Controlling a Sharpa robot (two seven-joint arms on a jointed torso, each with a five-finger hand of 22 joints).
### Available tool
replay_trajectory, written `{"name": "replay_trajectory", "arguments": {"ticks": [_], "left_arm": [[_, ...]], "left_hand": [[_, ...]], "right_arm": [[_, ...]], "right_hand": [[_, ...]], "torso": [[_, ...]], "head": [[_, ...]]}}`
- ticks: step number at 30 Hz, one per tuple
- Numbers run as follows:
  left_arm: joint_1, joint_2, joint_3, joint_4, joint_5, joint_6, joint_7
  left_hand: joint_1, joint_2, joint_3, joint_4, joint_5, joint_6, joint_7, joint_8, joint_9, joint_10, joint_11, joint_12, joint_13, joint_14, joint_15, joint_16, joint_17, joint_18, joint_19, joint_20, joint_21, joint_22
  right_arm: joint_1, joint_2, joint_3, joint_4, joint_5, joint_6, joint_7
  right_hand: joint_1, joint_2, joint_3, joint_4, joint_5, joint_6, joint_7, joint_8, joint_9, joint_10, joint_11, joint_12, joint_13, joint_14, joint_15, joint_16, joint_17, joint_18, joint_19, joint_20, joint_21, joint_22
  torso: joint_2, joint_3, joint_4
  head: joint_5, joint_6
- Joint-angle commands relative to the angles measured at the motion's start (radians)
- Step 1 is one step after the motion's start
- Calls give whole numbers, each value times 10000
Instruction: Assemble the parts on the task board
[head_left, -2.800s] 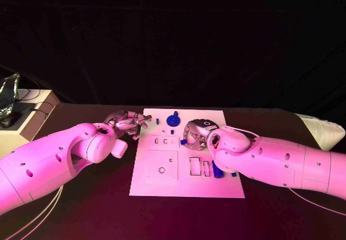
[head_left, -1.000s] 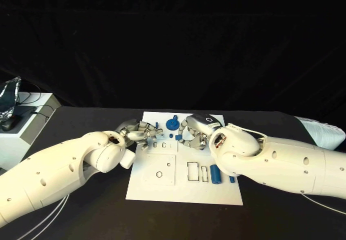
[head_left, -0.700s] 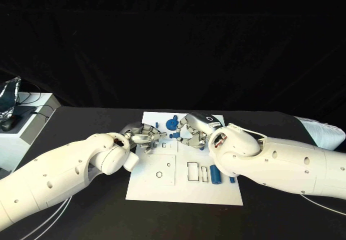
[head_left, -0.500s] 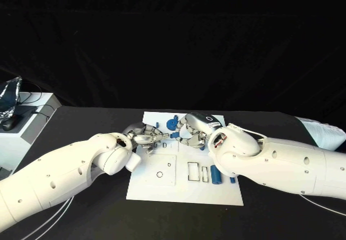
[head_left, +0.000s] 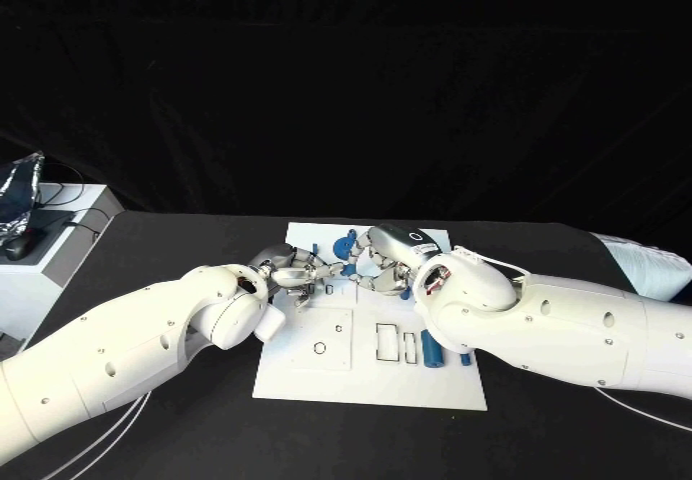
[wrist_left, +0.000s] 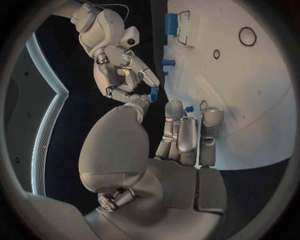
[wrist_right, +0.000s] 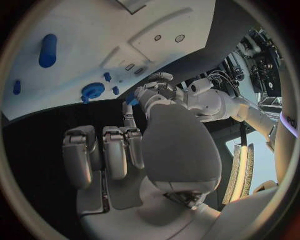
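Both hands (head_left: 335, 271) together over task board (head_left: 325, 380)

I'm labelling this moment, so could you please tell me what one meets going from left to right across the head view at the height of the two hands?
left hand → small blue part between the hands → right hand, all over the far part of the task board.

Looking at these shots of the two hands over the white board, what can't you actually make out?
- Head view: the left hand and right hand cover the task board under them.
- Left wrist view: the small blue part at the right hand's fingertips is too small to identify.
- Head view: board holes too small to judge.
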Motion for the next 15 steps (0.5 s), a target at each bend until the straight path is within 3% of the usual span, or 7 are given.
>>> {"name": "replay_trajectory", "arguments": {"ticks": [1, 15], "left_arm": [[3, 24, 4, 32, 76, 5, 62], [5, 57, 4, 9, 85, 101, -7]], "left_hand": [[-143, 31, -94, 11, -31, -100, 6, 56, 16, -77, -23, 55, 1, 43, 1, 55, 6, -172, 37, -46, 57, 12], [226, 159, -150, -67, 22, -154, -24, 121, 57, -126, -54, 112, -38, 98, -22, 122, 124, -183, 82, -58, 96, 85]], "right_arm": [[0, 21, 2, -19, -71, 174, 111], [-8, 27, -2, 105, -219, -98, 254]], "right_hand": [[-28, -41, 74, -3, 21, 71, -25, 11, 17, 830, -79, 31, 2396, 997, -73, 23, 2369, -71, 1047, -99, -18, 2633], [-21, -35, 105, -20, 26, 79, -29, 25, 22, 839, -82, 40, 2405, 999, -74, 27, 2380, -71, 1047, -101, -18, 2633]], "torso": [[5, 3, 8], [12, 17, -4]], "head": [[-11, -5], [7, -27]]}}
